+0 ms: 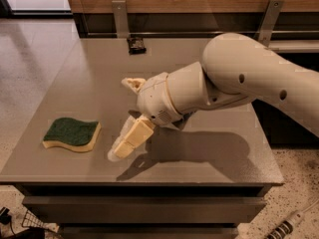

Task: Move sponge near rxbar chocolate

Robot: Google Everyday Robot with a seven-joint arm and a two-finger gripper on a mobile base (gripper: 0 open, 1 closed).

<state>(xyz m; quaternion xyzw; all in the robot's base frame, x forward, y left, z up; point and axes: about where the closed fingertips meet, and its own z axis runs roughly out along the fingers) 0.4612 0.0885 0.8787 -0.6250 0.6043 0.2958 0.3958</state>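
The sponge [71, 134], pale yellow with a dark green top, lies flat near the table's front left edge. The rxbar chocolate [136, 45], a small dark wrapped bar, lies at the back of the table near the wall. My gripper [119, 118] is over the middle of the table, just right of the sponge and not touching it. It is open and empty, with one finger [130, 139] low near the sponge and the other [133, 84] higher up. The bar is well beyond the gripper.
The grey table [209, 158] drops off at the left and front edges. Two metal brackets [119, 15] [268, 13] and a wood-and-glass wall stand at the back. My arm [234, 83] covers the table's right middle and whatever lies under it.
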